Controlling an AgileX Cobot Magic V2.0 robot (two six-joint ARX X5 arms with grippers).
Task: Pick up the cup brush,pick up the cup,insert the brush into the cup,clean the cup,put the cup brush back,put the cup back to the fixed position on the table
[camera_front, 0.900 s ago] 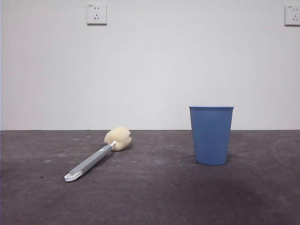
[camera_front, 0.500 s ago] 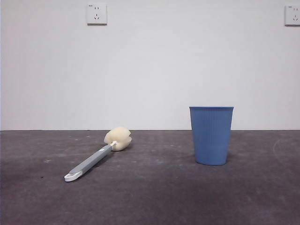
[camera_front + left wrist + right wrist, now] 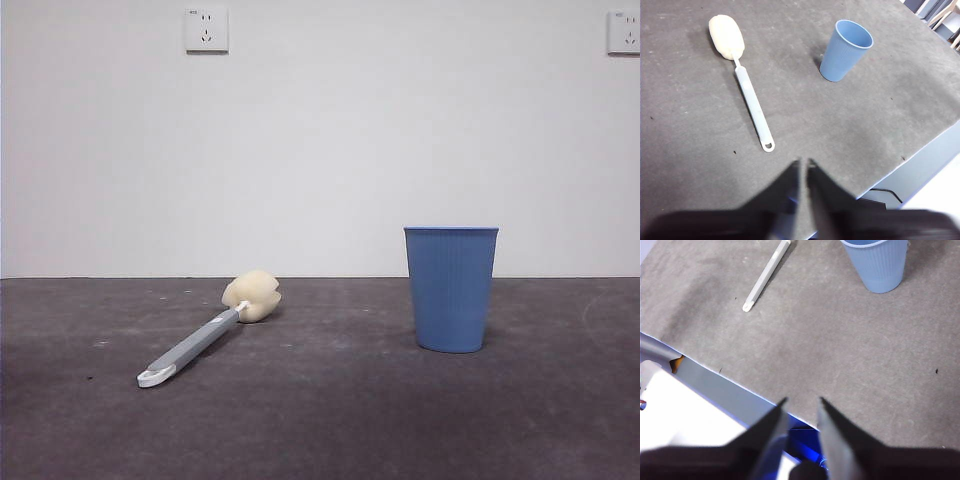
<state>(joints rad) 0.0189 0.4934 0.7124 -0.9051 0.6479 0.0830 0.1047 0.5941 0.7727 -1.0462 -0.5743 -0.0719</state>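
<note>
The cup brush (image 3: 195, 345) lies flat on the table (image 3: 330, 420) at the left, with its cream sponge head toward the back and its white loop toward the front. The blue cup (image 3: 451, 290) stands upright to the right of it, well apart. No arm shows in the front view. My left gripper (image 3: 805, 161) hangs high over the table's front, shut and empty, with the brush (image 3: 752, 105) and the cup (image 3: 845, 50) ahead of it. My right gripper (image 3: 802, 400) is above the table's front edge, its jaws a little apart and empty, far from the cup (image 3: 880, 265) and the brush handle (image 3: 765, 277).
A white wall with two sockets (image 3: 206, 30) (image 3: 623, 32) stands behind the table. The table's front edge (image 3: 730, 377) runs just under the right gripper. It also shows in the left wrist view (image 3: 920, 155).
</note>
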